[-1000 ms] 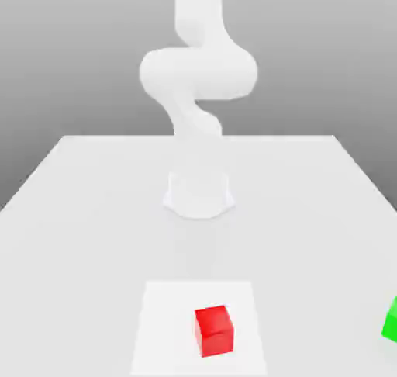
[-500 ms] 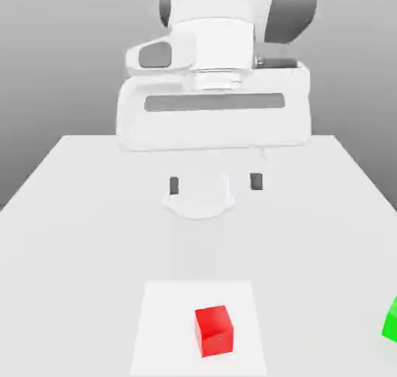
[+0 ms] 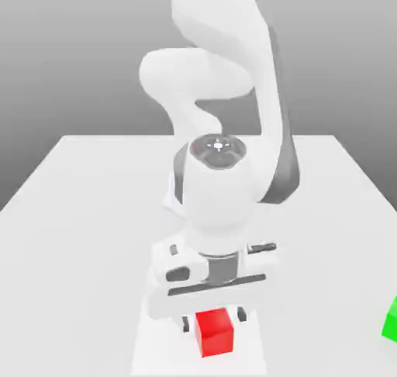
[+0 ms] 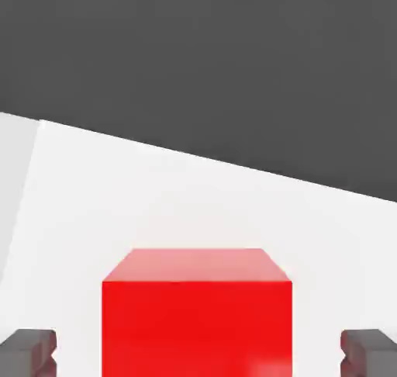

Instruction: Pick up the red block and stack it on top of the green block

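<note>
While no writing shows on either cube, the red block (image 3: 213,330) sits on a paler square patch (image 3: 151,344) of the table (image 3: 77,212), between the gripper's (image 3: 213,319) spread fingers (image 4: 28,351); the green block (image 3: 391,319) lies far right.

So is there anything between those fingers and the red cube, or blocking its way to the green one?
Nothing visible: the open fingers flank the red block, and bare table lies toward the green block.
</note>
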`<action>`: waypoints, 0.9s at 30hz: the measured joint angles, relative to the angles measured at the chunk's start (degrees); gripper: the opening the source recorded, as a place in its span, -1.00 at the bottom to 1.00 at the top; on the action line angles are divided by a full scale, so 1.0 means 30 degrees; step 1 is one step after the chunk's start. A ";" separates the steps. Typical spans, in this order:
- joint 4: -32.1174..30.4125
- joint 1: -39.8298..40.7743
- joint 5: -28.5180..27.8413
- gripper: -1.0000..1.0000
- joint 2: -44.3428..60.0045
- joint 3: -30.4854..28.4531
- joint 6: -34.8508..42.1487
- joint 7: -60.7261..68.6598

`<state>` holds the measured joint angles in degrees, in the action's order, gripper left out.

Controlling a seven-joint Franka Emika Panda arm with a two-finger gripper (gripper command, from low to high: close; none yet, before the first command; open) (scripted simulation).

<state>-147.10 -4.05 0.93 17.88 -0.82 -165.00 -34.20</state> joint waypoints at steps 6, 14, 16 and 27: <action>-0.0043 0.0018 -0.0055 -1.00 -0.0260 0.0012 0.0229 -0.0041; 0.1140 -0.1526 -0.0929 -1.00 -0.2762 0.1798 0.3968 0.1712; 0.2011 -0.2375 -0.1332 -1.00 -0.2470 0.2818 0.4589 0.2717; 0.5492 -0.6138 -0.4336 1.00 0.1382 0.5465 0.4565 0.5263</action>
<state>-130.63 -22.47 -12.08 22.02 15.57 -151.30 -18.41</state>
